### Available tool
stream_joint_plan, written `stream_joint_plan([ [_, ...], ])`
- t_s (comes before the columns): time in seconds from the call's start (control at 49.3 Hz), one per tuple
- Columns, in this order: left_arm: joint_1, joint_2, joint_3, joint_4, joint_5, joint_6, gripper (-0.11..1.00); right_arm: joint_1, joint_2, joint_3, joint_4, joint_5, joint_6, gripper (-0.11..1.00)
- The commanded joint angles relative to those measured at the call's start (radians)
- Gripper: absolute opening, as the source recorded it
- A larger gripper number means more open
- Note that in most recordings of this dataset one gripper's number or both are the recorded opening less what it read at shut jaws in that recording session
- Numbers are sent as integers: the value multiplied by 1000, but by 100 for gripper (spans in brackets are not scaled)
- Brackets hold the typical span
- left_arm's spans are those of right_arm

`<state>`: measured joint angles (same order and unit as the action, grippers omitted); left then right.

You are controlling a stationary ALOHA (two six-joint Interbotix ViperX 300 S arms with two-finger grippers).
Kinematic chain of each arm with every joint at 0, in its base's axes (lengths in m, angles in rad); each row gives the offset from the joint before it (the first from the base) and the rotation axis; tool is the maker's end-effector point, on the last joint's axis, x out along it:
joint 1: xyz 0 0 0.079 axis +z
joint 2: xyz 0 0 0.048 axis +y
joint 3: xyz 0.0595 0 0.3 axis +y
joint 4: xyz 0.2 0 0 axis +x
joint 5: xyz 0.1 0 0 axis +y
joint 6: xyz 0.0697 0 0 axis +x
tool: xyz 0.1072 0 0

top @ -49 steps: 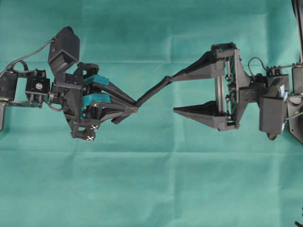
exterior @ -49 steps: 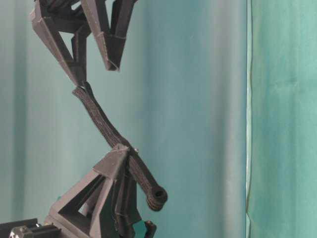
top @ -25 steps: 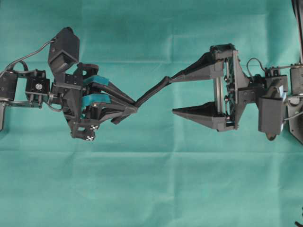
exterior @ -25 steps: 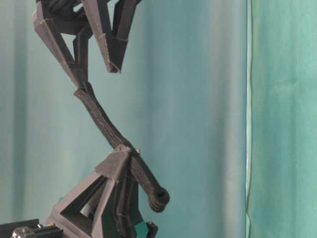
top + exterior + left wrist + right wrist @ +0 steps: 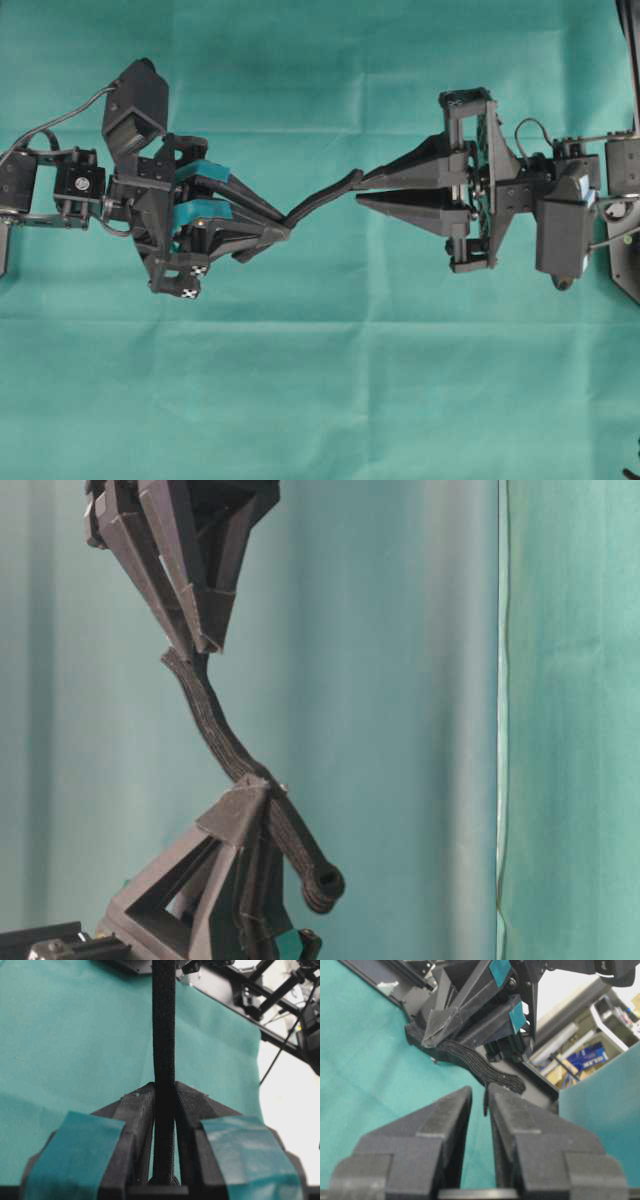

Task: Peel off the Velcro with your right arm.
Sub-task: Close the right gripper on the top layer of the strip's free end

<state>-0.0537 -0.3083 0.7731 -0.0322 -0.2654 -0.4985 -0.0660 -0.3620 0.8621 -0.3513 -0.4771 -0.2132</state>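
1. Your Velcro [image 5: 322, 197] looks light, thin and limp: it sags in a soft S between the two grippers, so judge it as something that bends rather than resists. The hook-and-loop bond will likely give only to a steady pull on one layer.
2. It hangs in the air over the middle of the green cloth [image 5: 320, 400], touching nothing but the grippers.
3. Your left gripper [image 5: 164, 1091] is clamped tight around the middle, the strap running straight out between its teal-taped fingers.
4. Your right gripper [image 5: 358, 190] has its plain black fingers drawn almost together at the free end. In the right wrist view a thin flap sits in the narrow slit between them; whether one layer or both is pinched, you cannot tell.
5. Best hold: the very tip, one layer only.
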Motion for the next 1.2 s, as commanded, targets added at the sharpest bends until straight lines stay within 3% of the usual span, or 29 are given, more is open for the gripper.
stream_joint_plan([
  [0.0,3,-20,-12,0,-12,0,10,0,-5,-17,2,-14,3,-5],
  [0.69,2,-20,-9,3,-18,2,10,2,3,-12,3,-28,6,-9],
  [1.177,2,-20,2,3,-54,3,10,26,103,-51,2,-69,11,-9],
])
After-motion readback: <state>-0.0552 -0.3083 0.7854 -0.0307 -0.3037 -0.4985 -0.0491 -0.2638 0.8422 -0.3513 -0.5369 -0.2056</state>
